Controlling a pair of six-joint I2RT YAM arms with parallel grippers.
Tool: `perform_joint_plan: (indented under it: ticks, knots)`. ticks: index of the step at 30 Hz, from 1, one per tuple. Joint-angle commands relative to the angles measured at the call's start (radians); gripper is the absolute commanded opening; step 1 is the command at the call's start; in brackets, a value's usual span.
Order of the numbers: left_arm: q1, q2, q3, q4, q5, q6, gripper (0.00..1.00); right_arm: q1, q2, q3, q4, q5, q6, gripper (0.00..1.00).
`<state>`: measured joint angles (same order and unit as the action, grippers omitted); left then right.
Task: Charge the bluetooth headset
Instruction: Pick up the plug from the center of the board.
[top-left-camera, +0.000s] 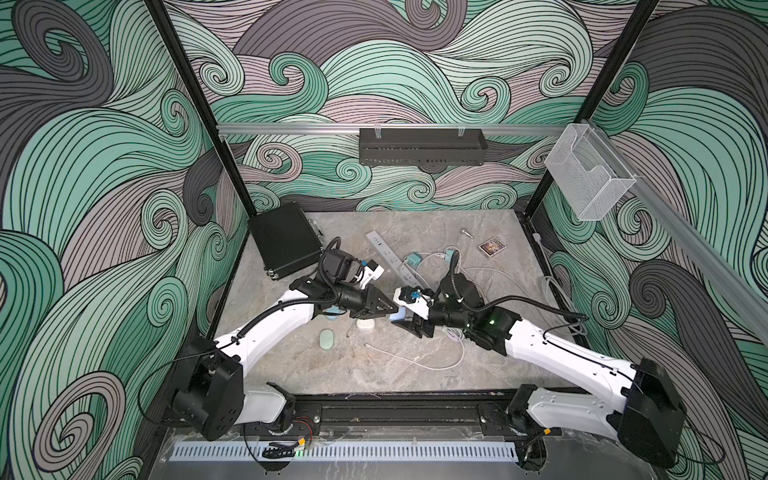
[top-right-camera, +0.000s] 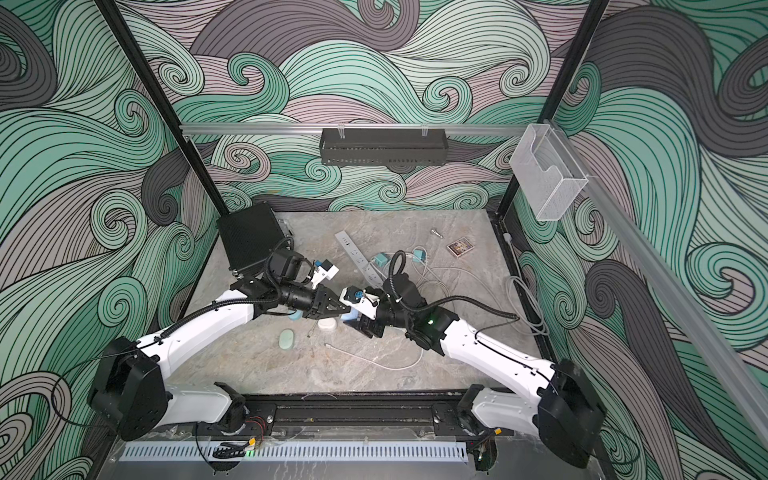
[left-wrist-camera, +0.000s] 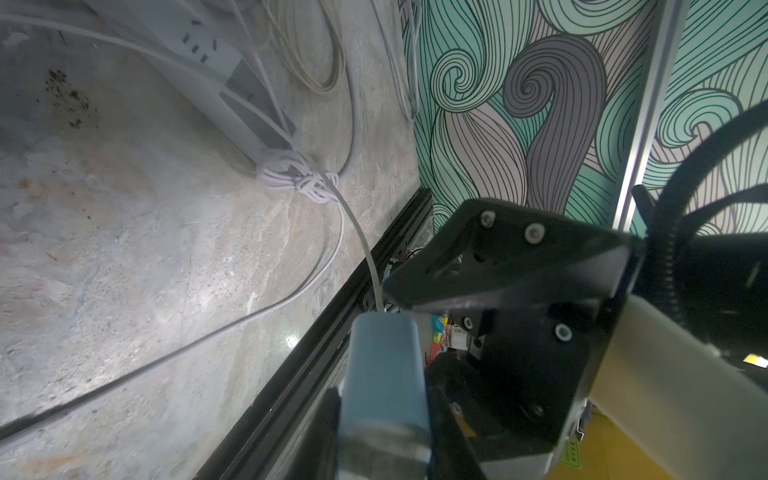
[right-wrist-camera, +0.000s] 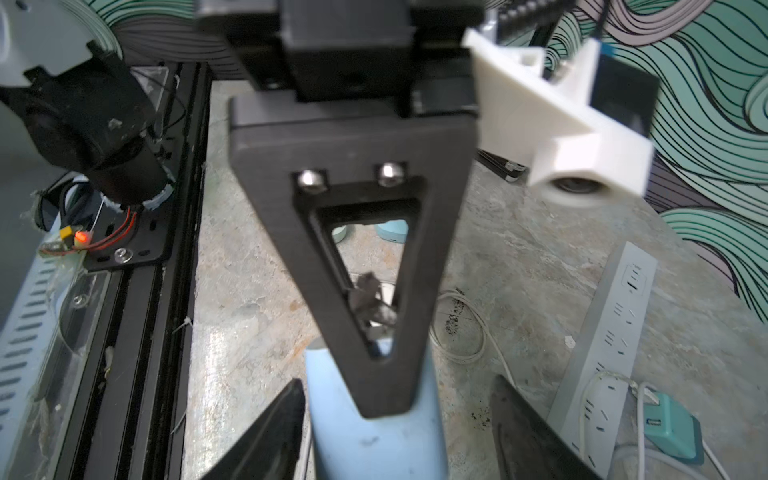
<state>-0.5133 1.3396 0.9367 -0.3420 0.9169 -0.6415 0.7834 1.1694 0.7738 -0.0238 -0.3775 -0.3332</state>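
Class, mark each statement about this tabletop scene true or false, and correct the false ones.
1. The left gripper grips the light blue case. True.
2. The right gripper is clamped on that case. False: its fingers stand apart on either side of it.
3. The power strip hangs on the back wall. False: it lies on the table.
4. The green oval object lies on the table, with neither gripper on it. True.

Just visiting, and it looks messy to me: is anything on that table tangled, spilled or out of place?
Yes. A white cable is bunched into a knot near the end of the power strip, more loose cable sprawls across the table, and dark specks stain the surface nearby.
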Motion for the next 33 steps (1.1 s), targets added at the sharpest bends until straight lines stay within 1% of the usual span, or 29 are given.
perform_joint_plan:
  ticks: [1,4,7,12,16,21,24,28,31,33]
  knots:
    - [-0.003,-0.001,0.051,0.111,-0.073,-0.045,0.12,-0.054,-0.063,0.024,-0.003,-0.108,0.185,0.72]
    - [-0.001,0.009,0.047,0.219,-0.148,-0.121,0.11,-0.080,-0.100,0.018,-0.028,-0.174,0.334,0.72]
    - [-0.001,0.028,0.044,0.331,-0.190,-0.182,0.11,-0.104,-0.126,0.016,-0.053,-0.232,0.484,0.72]
    - [-0.001,0.056,0.021,0.494,-0.254,-0.287,0.08,-0.141,-0.140,-0.010,-0.013,-0.266,0.798,0.70]
    - [-0.001,0.066,-0.002,0.593,-0.265,-0.353,0.08,-0.178,-0.146,-0.021,0.031,-0.265,1.008,0.65]
    - [-0.001,0.066,-0.010,0.618,-0.259,-0.375,0.08,-0.256,-0.115,-0.027,0.092,-0.296,1.271,0.58]
    - [-0.002,0.063,-0.013,0.622,-0.253,-0.380,0.08,-0.296,-0.096,-0.041,0.177,-0.316,1.396,0.57]
    - [-0.001,0.063,-0.018,0.637,-0.241,-0.403,0.07,-0.315,-0.062,-0.025,0.218,-0.316,1.487,0.56]
    - [-0.001,0.075,-0.018,0.670,-0.219,-0.445,0.07,-0.320,-0.033,-0.024,0.255,-0.302,1.562,0.56]
    - [-0.001,0.076,-0.017,0.695,-0.205,-0.480,0.06,-0.323,-0.019,-0.023,0.288,-0.289,1.587,0.54]
